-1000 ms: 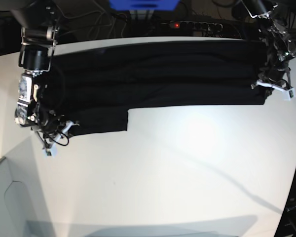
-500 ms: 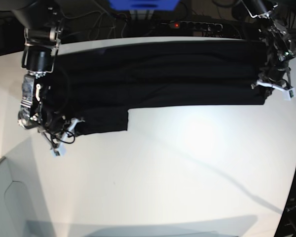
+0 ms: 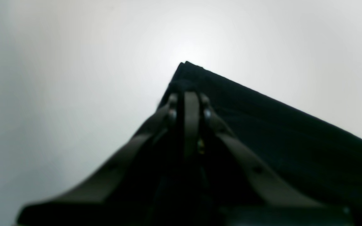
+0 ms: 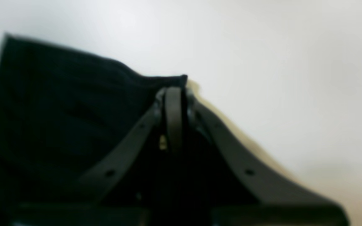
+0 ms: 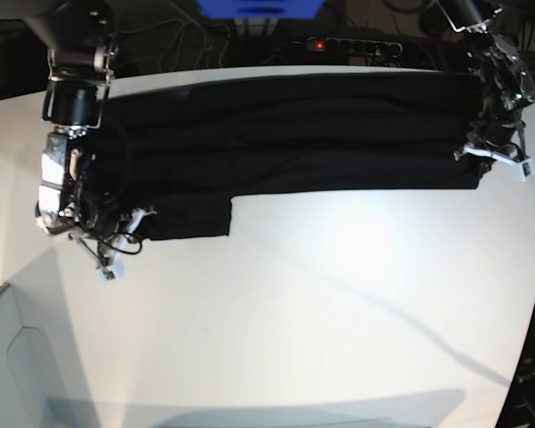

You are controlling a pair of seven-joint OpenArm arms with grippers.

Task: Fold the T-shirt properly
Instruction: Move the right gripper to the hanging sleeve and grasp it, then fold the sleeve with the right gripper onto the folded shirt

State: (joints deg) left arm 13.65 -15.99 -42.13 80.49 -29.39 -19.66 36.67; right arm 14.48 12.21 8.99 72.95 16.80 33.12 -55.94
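Note:
The black T-shirt (image 5: 285,134) lies in a long folded band across the far part of the white table (image 5: 321,303), with a sleeve flap (image 5: 192,218) hanging toward me at the left. Its orange neck label is hidden. My left gripper (image 5: 492,160) is at the band's near right corner; in the left wrist view it (image 3: 187,95) is shut on the T-shirt (image 3: 278,131) corner. My right gripper (image 5: 123,242) is at the sleeve flap's left end; in the right wrist view it (image 4: 173,92) is shut on the T-shirt (image 4: 58,103) edge.
A power strip (image 5: 348,45) with a red light, cables and a blue object (image 5: 259,7) lie behind the table's far edge. A grey surface (image 5: 22,357) borders the table at the lower left. The table's edge curves down the right side.
My right gripper has shifted a little to the right and shut on the sleeve flap's left end. My left gripper has stayed put.

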